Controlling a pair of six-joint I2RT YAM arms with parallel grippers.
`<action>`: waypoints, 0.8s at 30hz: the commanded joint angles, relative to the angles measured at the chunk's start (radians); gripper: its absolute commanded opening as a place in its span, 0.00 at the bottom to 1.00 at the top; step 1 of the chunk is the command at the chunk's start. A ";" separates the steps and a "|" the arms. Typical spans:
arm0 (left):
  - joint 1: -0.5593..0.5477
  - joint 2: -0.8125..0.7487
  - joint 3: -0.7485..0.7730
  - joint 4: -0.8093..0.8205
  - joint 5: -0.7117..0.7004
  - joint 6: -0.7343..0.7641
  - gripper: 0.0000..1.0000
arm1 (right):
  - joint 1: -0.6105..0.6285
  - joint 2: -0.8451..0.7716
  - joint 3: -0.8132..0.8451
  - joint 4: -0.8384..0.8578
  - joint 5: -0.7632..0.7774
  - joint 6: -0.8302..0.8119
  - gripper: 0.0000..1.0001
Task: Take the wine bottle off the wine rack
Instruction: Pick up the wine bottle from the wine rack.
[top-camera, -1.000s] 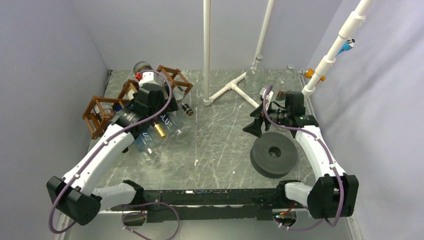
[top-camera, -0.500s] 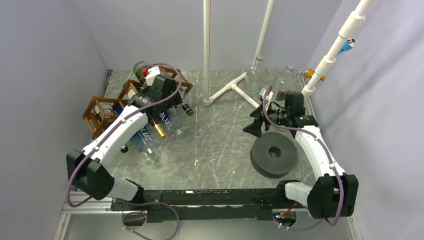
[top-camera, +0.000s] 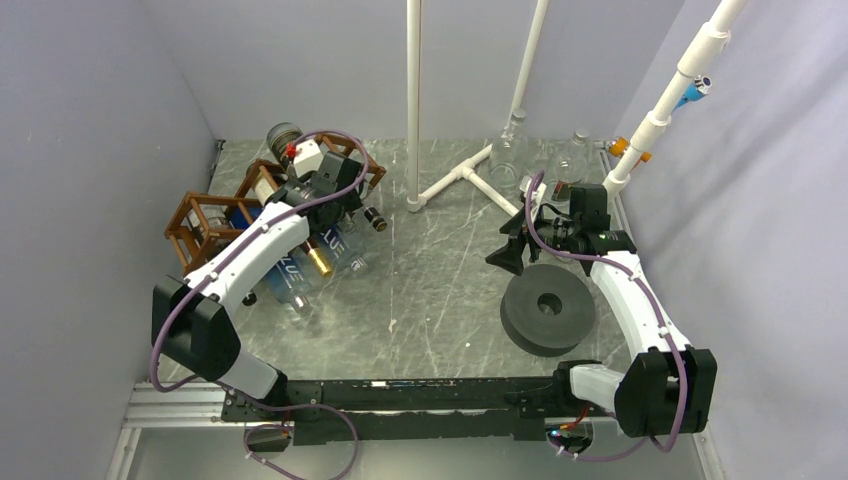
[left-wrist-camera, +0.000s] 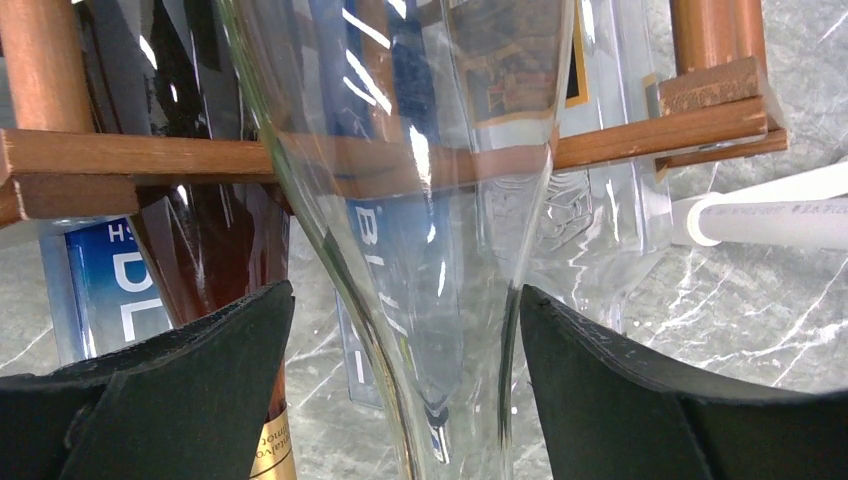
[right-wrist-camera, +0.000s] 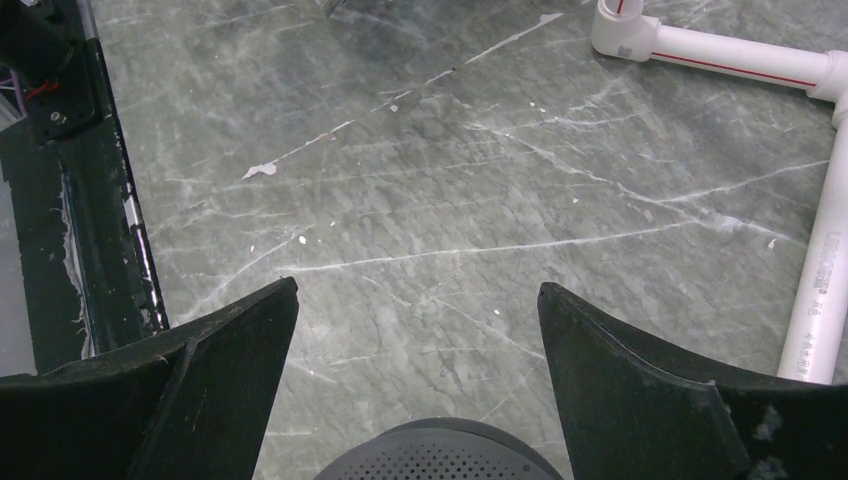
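Observation:
The brown wooden wine rack (top-camera: 207, 213) stands at the back left with several bottles lying through its cells. In the left wrist view a rack stick (left-wrist-camera: 150, 155) crosses behind a clear wine bottle (left-wrist-camera: 420, 200) whose neck tapers down between my fingers. My left gripper (left-wrist-camera: 405, 300) straddles that neck, open: the left finger stands apart from the glass and the right finger (left-wrist-camera: 600, 370) is close beside it. A brown bottle (left-wrist-camera: 215, 250) lies just left. From above, my left gripper (top-camera: 345, 200) is over the rack's right end. My right gripper (top-camera: 512, 250) hangs open and empty.
A grey perforated disc (top-camera: 547, 308) lies under my right arm, its rim showing below the right gripper (right-wrist-camera: 418, 290). A white pipe stand (top-camera: 465, 175) rises mid-back, and its foot (right-wrist-camera: 720, 45) lies on the table. Two glass flasks (top-camera: 510, 150) stand at the back right. Walls close in on both sides.
My left arm has moved lower over the rack and its bottles. The right arm has not moved.

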 joint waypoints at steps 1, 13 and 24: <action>0.003 -0.003 0.009 0.031 -0.057 -0.047 0.87 | -0.005 0.003 -0.008 0.038 -0.022 -0.023 0.93; 0.003 -0.001 -0.020 0.077 -0.049 -0.065 0.81 | -0.005 0.005 -0.008 0.037 -0.020 -0.026 0.93; -0.004 0.017 -0.021 0.083 -0.051 -0.059 0.78 | -0.005 0.004 -0.008 0.036 -0.020 -0.028 0.93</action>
